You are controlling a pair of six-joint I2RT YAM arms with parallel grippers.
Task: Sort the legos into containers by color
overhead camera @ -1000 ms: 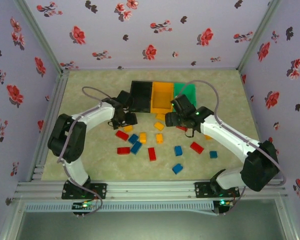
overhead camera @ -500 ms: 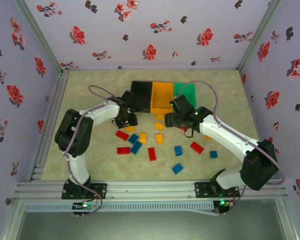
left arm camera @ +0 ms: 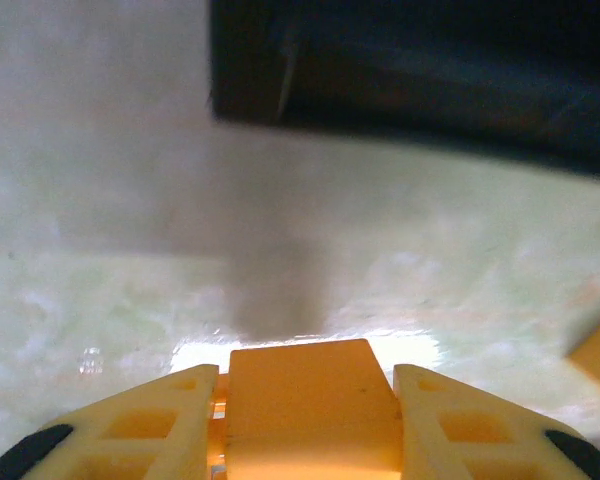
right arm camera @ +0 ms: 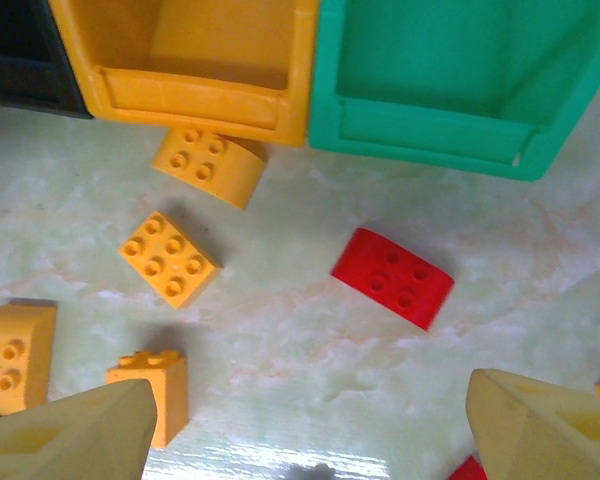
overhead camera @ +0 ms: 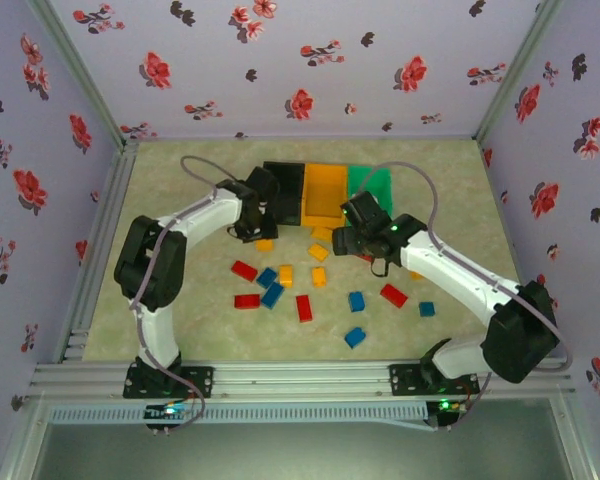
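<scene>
My left gripper [left arm camera: 305, 385] is shut on a yellow-orange lego [left arm camera: 310, 410], which fills the gap between its fingers just above the table. In the top view this gripper [overhead camera: 257, 232] sits just in front of the black container [overhead camera: 282, 192]. The orange container [overhead camera: 323, 195] and the green container [overhead camera: 372, 188] stand to the right of the black one. My right gripper [right arm camera: 310, 400] hangs open over bare table, with a red lego [right arm camera: 392, 278] ahead of it and yellow legos [right arm camera: 168, 257] to its left. In the top view it [overhead camera: 345, 240] is in front of the orange and green bins.
Loose legos lie across the middle of the table: red [overhead camera: 244, 270], blue [overhead camera: 273, 295], yellow [overhead camera: 286, 275], red [overhead camera: 304, 307], blue [overhead camera: 357, 301], red [overhead camera: 393, 295], blue [overhead camera: 355, 337]. One yellow lego [right arm camera: 206, 165] rests against the orange bin's front wall [right arm camera: 195, 95]. Flowered walls enclose the table.
The left gripper has closed on the yellow-orange lego and carried it up the table toward the black bin. The right arm has hardly moved.
</scene>
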